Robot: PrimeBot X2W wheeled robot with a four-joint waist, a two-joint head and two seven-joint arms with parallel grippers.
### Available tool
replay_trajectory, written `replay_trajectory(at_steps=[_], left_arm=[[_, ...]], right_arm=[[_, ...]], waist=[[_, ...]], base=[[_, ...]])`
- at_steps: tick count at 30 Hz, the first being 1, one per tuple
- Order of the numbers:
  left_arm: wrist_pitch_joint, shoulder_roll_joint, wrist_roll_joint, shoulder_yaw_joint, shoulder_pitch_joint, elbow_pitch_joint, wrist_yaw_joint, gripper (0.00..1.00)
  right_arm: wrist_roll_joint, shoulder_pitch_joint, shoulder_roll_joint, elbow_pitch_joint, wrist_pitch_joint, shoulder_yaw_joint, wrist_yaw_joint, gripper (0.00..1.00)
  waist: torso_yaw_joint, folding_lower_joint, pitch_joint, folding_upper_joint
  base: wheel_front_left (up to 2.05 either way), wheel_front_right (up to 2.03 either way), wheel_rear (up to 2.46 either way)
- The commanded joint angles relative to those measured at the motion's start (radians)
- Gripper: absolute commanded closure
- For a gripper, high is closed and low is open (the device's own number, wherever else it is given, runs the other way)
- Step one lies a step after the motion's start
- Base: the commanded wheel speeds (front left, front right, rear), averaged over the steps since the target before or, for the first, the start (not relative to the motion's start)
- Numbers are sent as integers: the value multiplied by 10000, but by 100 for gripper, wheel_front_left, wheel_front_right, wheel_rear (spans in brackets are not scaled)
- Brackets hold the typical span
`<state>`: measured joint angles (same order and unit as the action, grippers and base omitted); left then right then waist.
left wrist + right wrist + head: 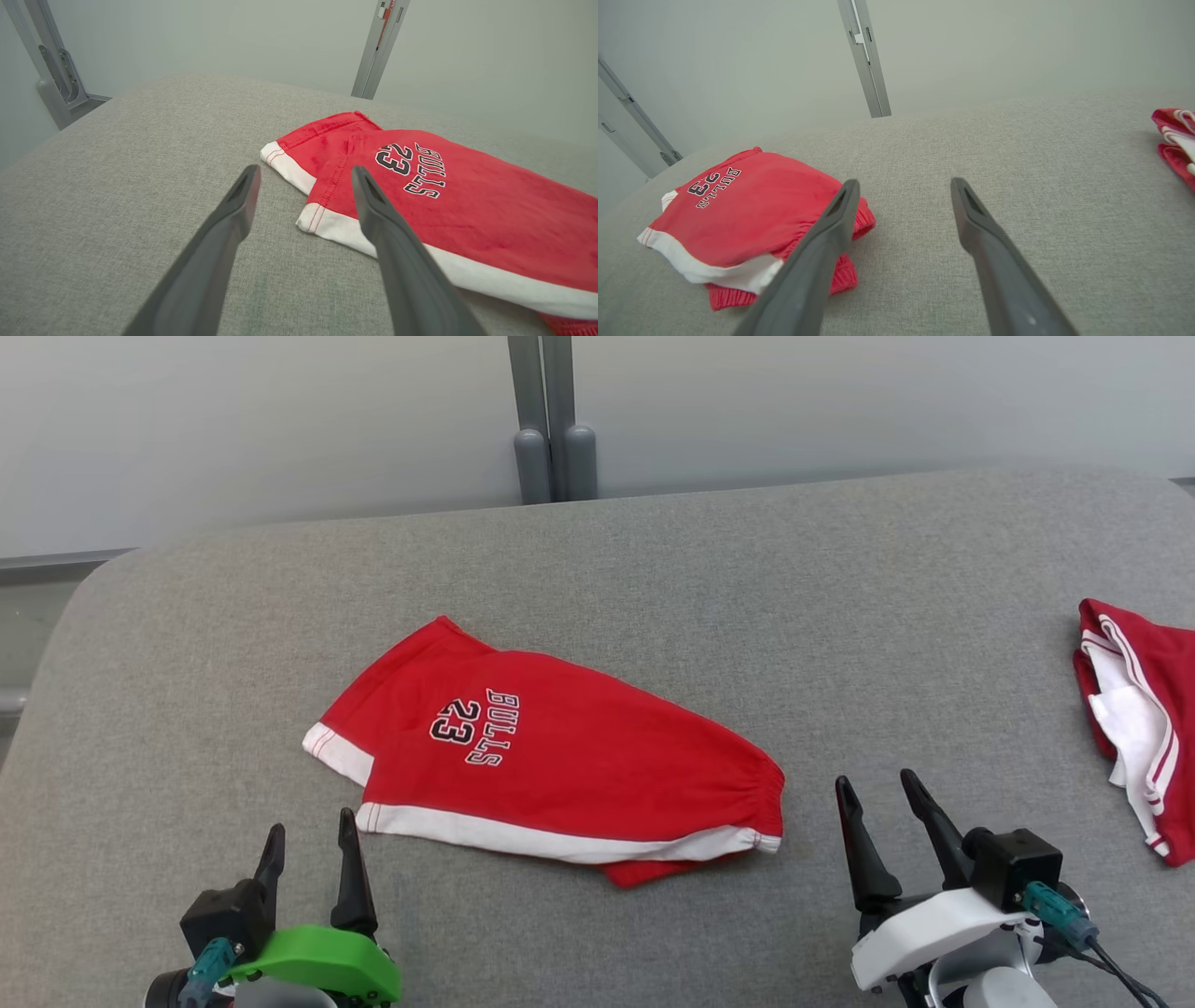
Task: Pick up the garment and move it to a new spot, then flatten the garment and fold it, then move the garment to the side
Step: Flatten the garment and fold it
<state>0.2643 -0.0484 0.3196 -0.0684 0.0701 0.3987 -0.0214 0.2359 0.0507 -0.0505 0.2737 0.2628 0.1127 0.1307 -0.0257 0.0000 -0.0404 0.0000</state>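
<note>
Garment (551, 761), folded red shorts with white trim, lies mid-surface (653, 569); left tool (311, 823) sits near its hem corner, right tool (876, 780) near its waistband end, both spread wide and empty.

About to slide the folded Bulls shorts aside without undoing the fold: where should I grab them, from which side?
Probably the shorts' gathered waistband end, with the right gripper coming from the right: the layers stack there, so one pinch catches all, and it lies nearest those open fingers.
</note>
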Motion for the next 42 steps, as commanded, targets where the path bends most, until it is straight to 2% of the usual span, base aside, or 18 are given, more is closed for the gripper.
replay_trajectory(at_steps=[1, 13, 23, 24, 27, 28, 31, 37, 42], left_arm=[[-10, -47, 43, -6, -93, -20, -32, 0], [-8, -47, 201, -217, -104, 168, 24, 0], [-8, -47, 317, -204, -85, 188, 9, 0], [-8, -47, 324, -208, -93, 191, 18, 0], [-10, -47, 269, -225, -84, 206, 45, 0], [-10, -47, 258, -224, -72, 209, 54, 0], [-10, -47, 236, -201, -71, 238, 75, 0], [-10, -46, 256, -216, -114, 406, 133, 0], [-10, -51, 496, -461, -115, 859, 512, 0]], right_arm=[[-66, -78, -10, 33, 20, 73, -3, 0], [-626, -25, -19, 878, 20, 1297, -3, 0], [-854, 190, -16, 1277, 20, 1680, -3, 2], [-850, 193, -16, 1277, 20, 1695, -3, 8], [-828, 223, -16, 1244, 20, 1748, -3, 53], [-824, 224, -16, 1231, 20, 1756, -3, 63], [-797, 240, -16, 1257, 20, 1750, -3, 100], [-906, 301, -18, 1223, 20, 1398, -3, 100], [-1081, 356, -16, 1236, 22, 1020, -3, 100]], waist=[[14, 0, -23, 0], [158, 0, -171, 0], [202, 0, -258, 0], [197, 0, -255, 0], [182, 0, -252, 0], [176, 0, -253, 0], [147, 0, -251, 0], [61, 0, -265, 0], [-90, 0, -276, 0]], base=[[0, 0, 0], [0, 0, 0], [0, 0, 0], [0, 0, 0], [0, 0, 0], [0, 0, 0], [0, 0, 0], [0, 0, 0], [0, 0, 0]])
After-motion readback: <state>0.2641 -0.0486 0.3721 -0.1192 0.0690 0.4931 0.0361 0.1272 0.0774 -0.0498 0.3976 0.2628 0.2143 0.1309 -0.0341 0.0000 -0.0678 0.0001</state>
